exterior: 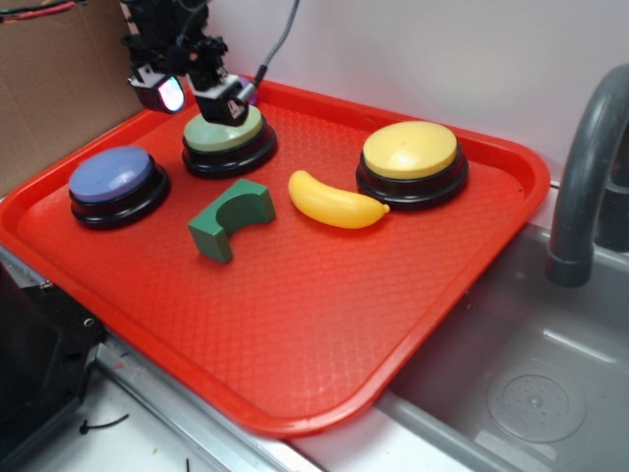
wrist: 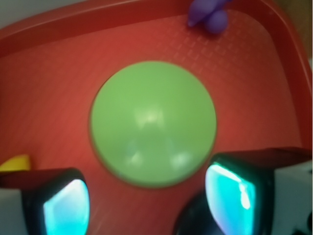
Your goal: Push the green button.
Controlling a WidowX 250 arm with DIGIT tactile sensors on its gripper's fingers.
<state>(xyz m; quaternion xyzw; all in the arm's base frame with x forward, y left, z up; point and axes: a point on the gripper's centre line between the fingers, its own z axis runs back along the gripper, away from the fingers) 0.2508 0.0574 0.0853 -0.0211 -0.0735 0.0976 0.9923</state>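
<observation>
The green button (exterior: 232, 137) has a pale sage domed cap on a black ring base and stands at the back of the red tray (exterior: 295, 334). My gripper (exterior: 192, 98) hangs open just above the button's back-left edge. One finger is over the cap's rim and the other over the tray to its left. In the wrist view the green button (wrist: 153, 122) fills the middle. My open gripper (wrist: 146, 205) shows glowing cyan pads (wrist: 66, 210) at the bottom corners, with the green cap's lower edge, some tray and part of a dark round object between them.
A blue button (exterior: 110, 175) stands at the left and a yellow button (exterior: 410, 149) at the right. A dark green arch block (exterior: 233, 218) and a yellow banana (exterior: 334, 202) lie in front. A small purple object (wrist: 210, 14) sits behind. Sink (exterior: 531, 393) and faucet (exterior: 580, 187) are at the right.
</observation>
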